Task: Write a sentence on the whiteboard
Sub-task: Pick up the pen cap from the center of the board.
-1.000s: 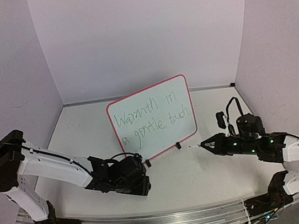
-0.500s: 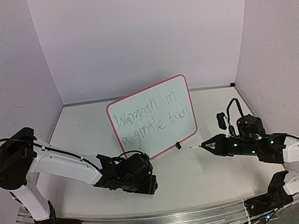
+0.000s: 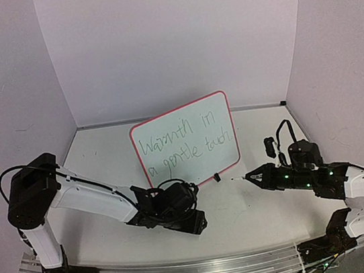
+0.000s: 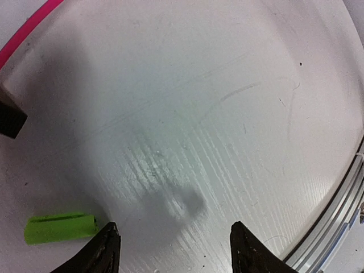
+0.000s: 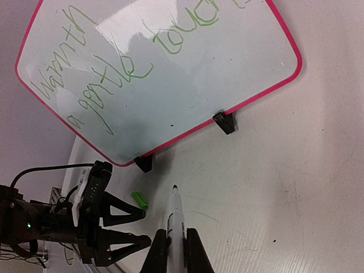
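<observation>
Your left arm has swung rightward across the lower middle of the overhead view, carrying the left gripper [image 4: 173, 230] away from the frame's left side, while the right arm holds where it was. The left jaws stand partly open with nothing between them, hovering over the table [image 3: 247, 215], with the green cap [image 4: 60, 227] lying just beside one finger. The right gripper [image 5: 176, 247], at the right of the overhead view, has its jaws clamped shut on the marker [image 5: 174, 213], uncapped, tip pointing toward the board but apart from it. The whiteboard [image 3: 194, 172] stands propped at centre frame, and the sentence [image 5: 122, 77], "Warmth in a gentle touch", fills two green lines. Writing looks finished; likely only recapping and setting down the marker remain.
</observation>
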`<act>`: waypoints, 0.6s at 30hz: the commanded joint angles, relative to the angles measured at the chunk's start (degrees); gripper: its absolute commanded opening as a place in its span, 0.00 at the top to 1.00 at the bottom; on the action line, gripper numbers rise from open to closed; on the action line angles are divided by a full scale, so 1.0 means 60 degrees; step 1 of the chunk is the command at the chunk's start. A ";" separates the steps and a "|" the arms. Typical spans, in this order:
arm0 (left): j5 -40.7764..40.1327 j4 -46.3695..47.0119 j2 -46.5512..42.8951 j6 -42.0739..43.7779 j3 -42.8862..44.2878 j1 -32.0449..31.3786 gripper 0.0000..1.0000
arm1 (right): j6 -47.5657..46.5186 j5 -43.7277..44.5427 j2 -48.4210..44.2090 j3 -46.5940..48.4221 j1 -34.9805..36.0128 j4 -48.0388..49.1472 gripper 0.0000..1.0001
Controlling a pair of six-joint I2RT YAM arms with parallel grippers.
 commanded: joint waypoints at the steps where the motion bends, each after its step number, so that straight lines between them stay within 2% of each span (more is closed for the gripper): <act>1: -0.0265 0.0543 0.0124 0.0877 0.0515 0.0058 0.35 | 0.0015 0.0218 -0.0082 0.0007 0.0055 0.0112 1.00; 7: -0.0442 0.0414 -0.0475 0.1584 0.0563 0.0303 0.33 | -0.0026 0.0232 -0.0072 0.0071 0.0054 0.0058 1.00; 12: 0.0045 0.0423 -0.1105 0.1857 0.0197 0.0877 0.33 | -0.0047 0.0250 -0.0042 0.0095 0.0056 0.0048 1.00; 18: 0.0745 -0.0333 -0.0721 0.2739 0.0451 0.1381 0.32 | -0.0076 0.0197 -0.0030 0.0157 0.0060 0.0032 1.00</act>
